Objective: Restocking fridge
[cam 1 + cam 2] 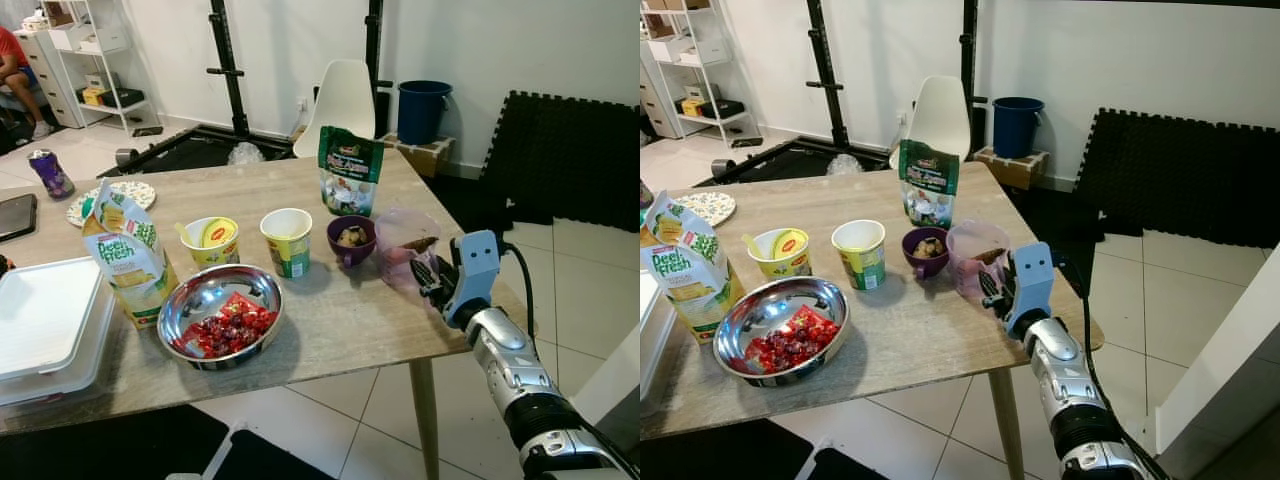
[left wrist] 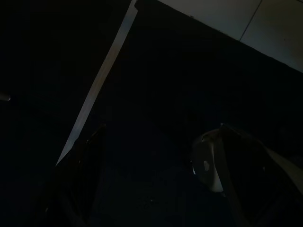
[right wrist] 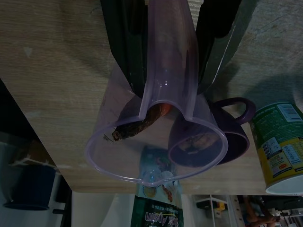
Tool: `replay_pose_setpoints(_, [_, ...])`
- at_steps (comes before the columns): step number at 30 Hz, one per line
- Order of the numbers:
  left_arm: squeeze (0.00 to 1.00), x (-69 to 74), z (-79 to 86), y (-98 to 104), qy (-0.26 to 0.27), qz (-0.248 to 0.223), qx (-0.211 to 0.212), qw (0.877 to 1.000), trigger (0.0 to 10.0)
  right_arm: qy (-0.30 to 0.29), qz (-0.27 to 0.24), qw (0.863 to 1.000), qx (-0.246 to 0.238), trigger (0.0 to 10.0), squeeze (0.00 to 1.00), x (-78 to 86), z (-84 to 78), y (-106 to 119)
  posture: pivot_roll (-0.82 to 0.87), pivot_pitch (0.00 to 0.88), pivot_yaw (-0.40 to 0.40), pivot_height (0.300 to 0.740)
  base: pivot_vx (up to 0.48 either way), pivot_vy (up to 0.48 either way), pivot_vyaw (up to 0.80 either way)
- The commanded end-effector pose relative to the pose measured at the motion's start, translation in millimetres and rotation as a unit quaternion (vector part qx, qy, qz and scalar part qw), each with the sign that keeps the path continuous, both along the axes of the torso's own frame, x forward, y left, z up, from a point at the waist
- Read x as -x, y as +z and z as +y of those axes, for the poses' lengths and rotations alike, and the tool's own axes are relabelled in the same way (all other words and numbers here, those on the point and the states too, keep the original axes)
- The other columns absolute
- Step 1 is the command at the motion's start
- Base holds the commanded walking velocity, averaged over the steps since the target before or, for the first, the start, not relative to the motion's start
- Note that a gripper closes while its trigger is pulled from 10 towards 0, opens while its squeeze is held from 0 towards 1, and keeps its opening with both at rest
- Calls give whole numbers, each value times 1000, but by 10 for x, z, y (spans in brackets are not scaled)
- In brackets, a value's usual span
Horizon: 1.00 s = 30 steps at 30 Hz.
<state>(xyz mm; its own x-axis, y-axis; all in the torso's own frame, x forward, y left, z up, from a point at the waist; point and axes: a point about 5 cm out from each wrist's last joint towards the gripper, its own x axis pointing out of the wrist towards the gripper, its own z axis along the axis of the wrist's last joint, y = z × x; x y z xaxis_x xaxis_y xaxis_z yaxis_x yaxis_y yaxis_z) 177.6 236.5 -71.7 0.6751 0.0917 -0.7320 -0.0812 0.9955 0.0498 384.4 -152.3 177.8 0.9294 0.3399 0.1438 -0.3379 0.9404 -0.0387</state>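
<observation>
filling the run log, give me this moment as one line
stage: grasp | right gripper: shut on clear jug's handle | clear jug: on table, beside purple mug | left gripper: idle

white walls (image 1: 300, 40), tiled floor (image 1: 590, 250), white chair (image 1: 345, 100)

Wooden table (image 1: 330, 320) carries: steel bowl (image 1: 220, 315), juice carton (image 1: 128, 260), two cups (image 1: 288, 240), purple mug (image 1: 351, 240), clear jug (image 1: 405, 245), green pouch (image 1: 349, 170), white box (image 1: 45, 325), plate (image 1: 115, 195).
</observation>
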Motion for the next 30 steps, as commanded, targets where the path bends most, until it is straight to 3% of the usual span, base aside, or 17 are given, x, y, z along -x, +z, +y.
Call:
replay_pose_setpoints(1, [0, 64, 93, -10, 0, 13, -14, 1000, 10000, 1, 1, 1000, -8, 667, 0, 3, 10, -21, 58, 153, 31, 740, 0, 0, 0])
replay_pose_setpoints(4, [0, 63, 95, -9, -1, 13, -14, 1000, 10000, 2, 1, 1000, -9, 549, 0, 3, 12, -20, 58, 152, 31, 740, 0, 0, 0])
replay_pose_setpoints(5, [0, 63, 96, -9, -1, 13, -14, 1000, 10000, 2, 1, 1000, -10, 0, 0, 3, 13, -19, 58, 148, 32, 740, 0, 0, 0])
replay_pose_setpoints(10, [0, 62, 100, -6, -2, 12, -15, 1000, 10000, 13, -7, 1000, -22, 0, 0, 15, 16, 13, 60, 143, 32, 740, 0, 0, 0])
replay_pose_setpoints(13, [0, 49, 120, 7, -1, 9, -16, 1000, 10000, 85, -27, 995, -36, 0, 0, 96, -21, 143, 62, 135, 29, 740, 0, 0, 0])
replay_pose_setpoints(14, [0, 49, 120, 7, -1, 9, -16, 1000, 10000, 85, -27, 995, -36, 0, 0, 96, -21, 143, 62, 135, 29, 740, 0, 0, 0])
replay_pose_setpoints(19, [0, 49, 128, 10, 0, 7, -17, 1000, 10000, 132, -40, 990, -10, 0, 0, 187, -251, 324, 55, 131, 28, 740, 0, 0, 0])
replay_pose_setpoints(22, [0, 39, 110, 11, -3, 5, -15, 1000, 10000, 156, -43, 987, 17, 0, 0, 263, -490, 456, 46, 126, 35, 740, 0, 0, 0])
replay_pose_setpoints(26, [0, 20, 85, 15, -5, 2, -13, 1000, 10000, 182, -42, 982, 12, 0, 0, 322, -570, 504, 46, 126, 35, 740, 0, 0, 0])
replay_pose_setpoints(27, [0, -20, 56, 27, -7, -4, -12, 1000, 10000, 232, -28, 972, -11, 0, 0, 431, -619, 502, 41, 122, 36, 740, 0, 0, 0])
replay_pose_setpoints(29, [0, -34, 46, 32, -8, -6, -11, 1000, 10000, 257, -21, 966, -19, 0, 0, 483, -629, 495, 41, 122, 36, 740, 0, 0, 0])
replay_pose_setpoints(30, [0, -54, 34, 38, -8, -9, -10, 1000, 10000, 303, 5, 953, -25, 0, 0, 592, -633, 457, 41, 122, 36, 740, 0, 0, 0])
